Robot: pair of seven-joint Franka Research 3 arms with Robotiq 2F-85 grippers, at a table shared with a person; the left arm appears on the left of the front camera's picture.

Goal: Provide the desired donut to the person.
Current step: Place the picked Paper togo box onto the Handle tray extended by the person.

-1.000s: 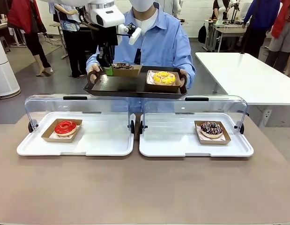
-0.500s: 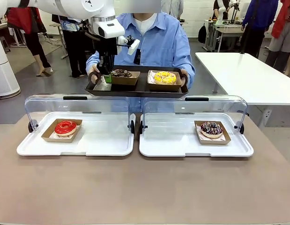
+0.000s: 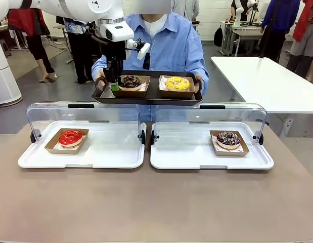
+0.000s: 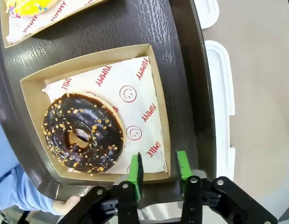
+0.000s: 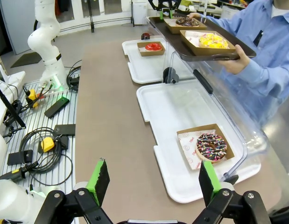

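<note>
1. Left wrist view: the left end effector (image 4: 157,171) hangs over the near edge of a cardboard box (image 4: 95,112) that sits on the dark serving tray (image 4: 191,93). Its green pads stand partly apart, straddling the box's rim without visibly pinching it. I judge the box is released, though I cannot say so for certain.
2. Just ahead of the end effector's fingers lies the chocolate donut (image 4: 83,133) with nut crumbs, on printed paper inside that box, so the delivery looks essentially made.
3. Beyond the box, farther from the end effector, a second box holds a yellow donut (image 3: 177,82) on the same tray.
4. The person (image 3: 169,43) holds the tray level by both ends above the display covers, presumably to give the arm a steady surface to set the box on.
5. Below and toward the robot from the left end effector, the table (image 3: 156,202) carries two white trays under raised clear lids: a red donut (image 3: 71,136) in one, a sprinkled donut (image 3: 228,138) in the other, both untouched.
6. The right end effector (image 5: 153,179) hovers fully open and empty over the table's near edge; the sprinkled donut sits ahead of it.
</note>
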